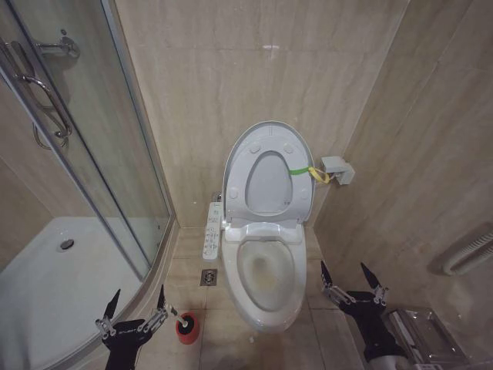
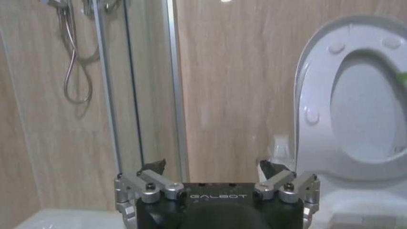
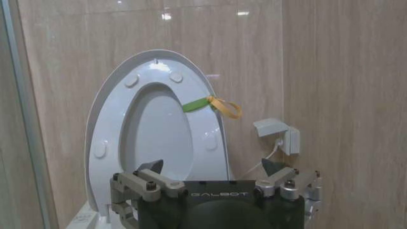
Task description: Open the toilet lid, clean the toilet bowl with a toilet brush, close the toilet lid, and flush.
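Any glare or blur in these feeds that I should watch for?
Head view: a bright reflection on the wall tiles above the raised toilet lid; the toilet bowl is evenly lit. Left wrist view: softly blurred, the lid edges smeared. Right wrist view: sharper, with small light spots on the glossy tiles.

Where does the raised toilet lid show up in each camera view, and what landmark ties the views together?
Head view: the lid stands upright against the back wall, centre of the picture, above the bowl.
Left wrist view: lid at the picture's right side, beyond the left end effector.
Right wrist view: lid centre-left, beyond the right end effector.
Shared landmark: the green strap on the lid's edge; a green sliver may be it.
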`<state>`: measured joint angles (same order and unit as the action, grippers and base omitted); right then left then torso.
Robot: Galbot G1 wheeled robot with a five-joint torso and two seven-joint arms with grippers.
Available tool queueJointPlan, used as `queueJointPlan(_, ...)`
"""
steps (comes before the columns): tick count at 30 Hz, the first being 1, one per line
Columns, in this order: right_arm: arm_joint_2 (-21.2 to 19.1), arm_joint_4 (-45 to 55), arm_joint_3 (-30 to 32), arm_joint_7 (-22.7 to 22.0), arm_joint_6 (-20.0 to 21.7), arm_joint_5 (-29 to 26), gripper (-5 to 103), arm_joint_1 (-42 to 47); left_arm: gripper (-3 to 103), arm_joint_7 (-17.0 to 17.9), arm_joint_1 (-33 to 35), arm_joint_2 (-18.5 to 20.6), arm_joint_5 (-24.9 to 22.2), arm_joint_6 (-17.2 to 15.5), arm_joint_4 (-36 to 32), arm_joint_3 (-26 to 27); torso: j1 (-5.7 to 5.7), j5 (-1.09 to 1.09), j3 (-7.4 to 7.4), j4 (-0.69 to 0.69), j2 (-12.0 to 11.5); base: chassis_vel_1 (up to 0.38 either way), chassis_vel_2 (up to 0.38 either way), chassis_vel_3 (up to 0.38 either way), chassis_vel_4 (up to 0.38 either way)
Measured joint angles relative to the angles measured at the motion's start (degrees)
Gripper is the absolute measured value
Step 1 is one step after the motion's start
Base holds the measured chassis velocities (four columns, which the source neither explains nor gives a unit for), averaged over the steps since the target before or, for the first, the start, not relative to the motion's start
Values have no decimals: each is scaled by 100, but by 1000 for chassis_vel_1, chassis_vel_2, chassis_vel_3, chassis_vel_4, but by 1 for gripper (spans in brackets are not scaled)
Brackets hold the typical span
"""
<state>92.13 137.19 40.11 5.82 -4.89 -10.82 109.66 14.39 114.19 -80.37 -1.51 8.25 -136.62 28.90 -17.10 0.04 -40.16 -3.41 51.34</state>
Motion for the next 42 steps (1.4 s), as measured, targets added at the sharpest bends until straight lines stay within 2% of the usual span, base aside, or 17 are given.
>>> queueJointPlan(10, 0, 0, 0, 0, 0, 0, 100, 0, 99, 171, 233, -36, 131, -183, -442, -191, 0, 0, 0, 0, 0, 0, 0, 0, 0)
queueJointPlan(23, 0, 0, 0, 0, 0, 0, 100, 0, 99, 163, 334, -19, 150, -385, -548, -250, 0, 0, 0, 0, 0, 0, 0, 0, 0)
queueJointPlan(25, 0, 0, 0, 0, 0, 0, 100, 0, 97, -1, 385, 0, 147, -456, -599, -229, 0, 0, 0, 0, 0, 0, 0, 0, 0)
queueJointPlan(26, 0, 0, 0, 0, 0, 0, 100, 0, 97, -195, 404, 22, 134, -485, -607, -168, 0, 0, 0, 0, 0, 0, 0, 0, 0)
queueJointPlan(27, 0, 0, 0, 0, 0, 0, 100, 0, 97, -195, 404, 22, 134, -485, -607, -168, 0, 0, 0, 0, 0, 0, 0, 0, 0)
queueJointPlan(30, 0, 0, 0, 0, 0, 0, 100, 0, 97, -920, 428, 111, 45, -698, -659, 85, 0, 0, 0, 0, 0, 0, 0, 0, 0)
queueJointPlan(31, 0, 0, 0, 0, 0, 0, 100, 0, 97, -920, 428, 111, 45, -698, -659, 85, 0, 0, 0, 0, 0, 0, 0, 0, 0)
queueJointPlan(33, 0, 0, 0, 0, 0, 0, 100, 0, 100, -1213, 380, 177, -22, -828, -671, 230, 0, 0, 0, 0, 0, 0, 0, 0, 0)
queueJointPlan(42, 0, 0, 0, 0, 0, 0, 100, 0, 100, -1424, 317, 148, -41, -872, -673, 372, 0, 0, 0, 0, 0, 0, 0, 0, 0)
